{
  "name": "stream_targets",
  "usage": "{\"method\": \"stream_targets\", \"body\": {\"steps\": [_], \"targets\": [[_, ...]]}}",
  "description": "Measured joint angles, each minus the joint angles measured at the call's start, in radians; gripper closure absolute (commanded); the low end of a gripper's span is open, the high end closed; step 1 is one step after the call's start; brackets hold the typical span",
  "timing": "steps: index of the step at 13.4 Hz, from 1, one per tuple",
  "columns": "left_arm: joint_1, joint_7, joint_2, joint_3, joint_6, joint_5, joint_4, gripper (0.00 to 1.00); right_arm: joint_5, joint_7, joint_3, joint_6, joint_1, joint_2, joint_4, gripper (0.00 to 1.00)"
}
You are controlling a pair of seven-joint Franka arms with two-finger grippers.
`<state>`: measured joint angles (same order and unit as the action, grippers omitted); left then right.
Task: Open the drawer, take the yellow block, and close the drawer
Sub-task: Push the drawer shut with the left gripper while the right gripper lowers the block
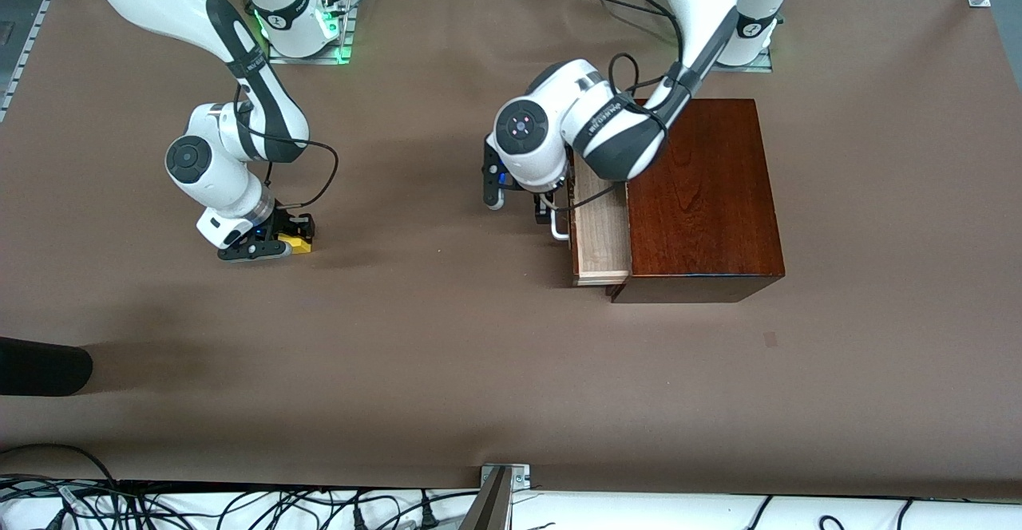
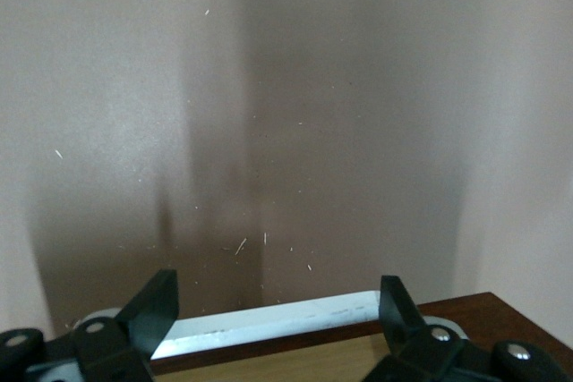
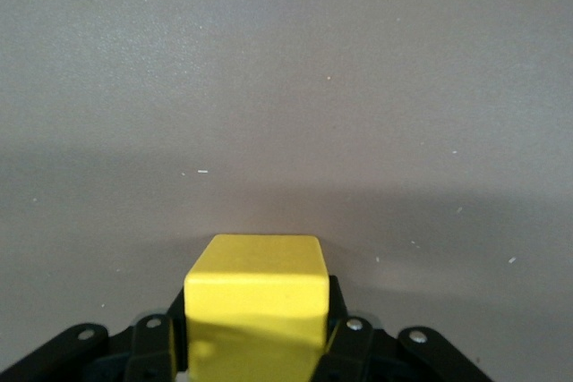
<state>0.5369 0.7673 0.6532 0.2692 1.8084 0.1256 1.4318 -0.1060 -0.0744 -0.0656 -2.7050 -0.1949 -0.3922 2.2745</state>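
Two flat faces let the right gripper (image 3: 255, 346) clamp the small, rigid, light yellow cube (image 3: 255, 297) low over the brown table (image 1: 447, 338), while the left gripper (image 2: 277, 315), jaws spread, straddles the white loop handle (image 2: 269, 321) of the pale wooden drawer (image 1: 600, 231).

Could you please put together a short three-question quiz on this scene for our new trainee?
1. True or false: the drawer stands partly pulled out of the wooden box.
2. Which hand grips the yellow block: A) left hand, B) right hand?
3. Fill in: the left hand's open fingers straddle the drawer's white ____.

Key: 1 true; 2 B, low at the right arm's end of the table; 3 handle.
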Motion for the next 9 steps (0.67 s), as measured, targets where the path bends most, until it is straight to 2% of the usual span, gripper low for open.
{"method": "stream_targets", "body": {"steps": [2, 4, 9], "targets": [[-0.011, 0.024, 0.000, 0.004, -0.031, 0.001, -0.005, 0.00, 0.000, 0.000, 0.000, -0.001, 0.001, -0.002, -0.001, 0.00], [-0.033, 0.028, -0.001, 0.000, -0.115, 0.011, -0.010, 0.00, 0.000, 0.000, 0.000, 0.019, 0.007, 0.024, -0.015, 0.00], [-0.088, 0.035, -0.004, -0.006, -0.205, 0.011, -0.012, 0.00, 0.000, -0.003, 0.018, 0.351, 0.011, 0.213, -0.158, 0.00]]}}
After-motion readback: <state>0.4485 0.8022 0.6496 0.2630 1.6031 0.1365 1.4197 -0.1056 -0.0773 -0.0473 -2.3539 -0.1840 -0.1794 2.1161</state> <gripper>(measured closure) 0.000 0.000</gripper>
